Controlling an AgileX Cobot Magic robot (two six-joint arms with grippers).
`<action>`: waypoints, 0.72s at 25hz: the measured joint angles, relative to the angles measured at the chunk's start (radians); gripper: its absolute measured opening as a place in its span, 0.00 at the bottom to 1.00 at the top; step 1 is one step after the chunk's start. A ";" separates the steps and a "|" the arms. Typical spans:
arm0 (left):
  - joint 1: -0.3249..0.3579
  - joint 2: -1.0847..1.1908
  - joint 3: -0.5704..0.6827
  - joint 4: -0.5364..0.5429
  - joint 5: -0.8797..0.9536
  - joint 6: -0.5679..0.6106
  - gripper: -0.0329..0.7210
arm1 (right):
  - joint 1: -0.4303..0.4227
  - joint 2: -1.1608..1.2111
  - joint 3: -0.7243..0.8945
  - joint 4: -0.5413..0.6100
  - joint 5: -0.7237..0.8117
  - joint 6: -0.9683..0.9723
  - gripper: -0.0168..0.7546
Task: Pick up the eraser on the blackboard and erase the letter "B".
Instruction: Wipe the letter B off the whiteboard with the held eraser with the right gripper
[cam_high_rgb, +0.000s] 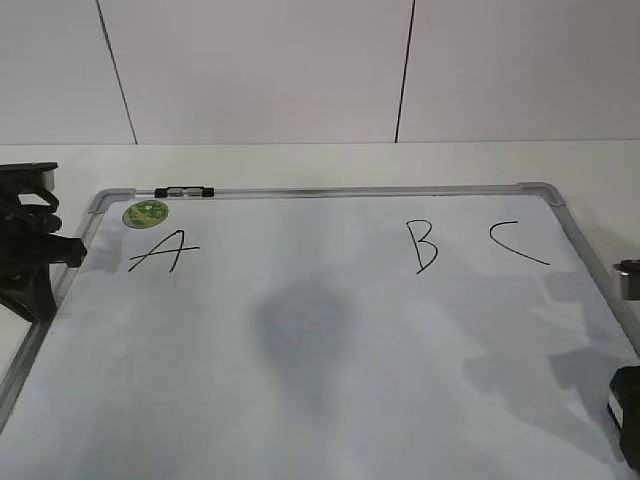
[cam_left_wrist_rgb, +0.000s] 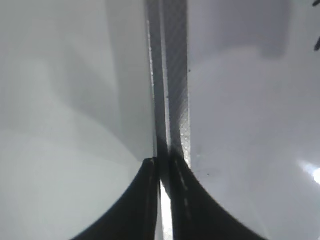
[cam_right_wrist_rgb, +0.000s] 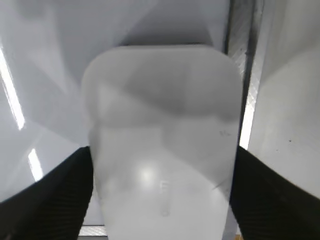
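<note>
Checking the right wrist view first, I am finding the eraser (cam_right_wrist_rgb: 162, 145) filling the space between the two dark fingers (cam_right_wrist_rgb: 47, 200) of the right gripper (cam_right_wrist_rgb: 162, 200), one finger at each long side; the jaws are standing open at its flanks, and I am judging that they are not yet pinching it, though actual contact is hard to confirm at this closeness. The eraser is lying at the board's right-hand edge, just beside the grey frame rail (cam_right_wrist_rgb: 245, 75), which explains why the exterior view is showing only a dark part of the right arm (cam_high_rgb: 625, 415) at the lower right corner and a mere sliver of the eraser. The blackboard (cam_high_rgb: 300, 400) is lying flat on the table with the letter "B" (cam_high_rgb: 424, 246) intact, between the "A" (cam_high_rgb: 160, 252) and the "C" (cam_high_rgb: 515, 243), so erasing is not yet begun. The left gripper (cam_left_wrist_rgb: 165, 200) is at the left frame rail (cam_left_wrist_rgb: 170, 75) with its jaws closed on it; I am reading it as holding the board steady. I am judging the next move to be closing on the eraser, then a lift and a carry leftward and away to the "B", keeping the stroke narrow so the "C" close by is spared.
</note>
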 joint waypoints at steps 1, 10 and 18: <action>0.000 0.000 0.000 0.000 0.000 0.000 0.09 | 0.000 0.001 0.000 0.001 -0.004 0.000 0.84; 0.000 0.000 0.000 0.000 -0.001 0.000 0.09 | 0.000 0.040 -0.002 0.003 -0.012 0.000 0.81; 0.000 0.000 0.000 0.000 -0.002 0.000 0.09 | 0.000 0.045 -0.002 0.003 -0.012 -0.002 0.79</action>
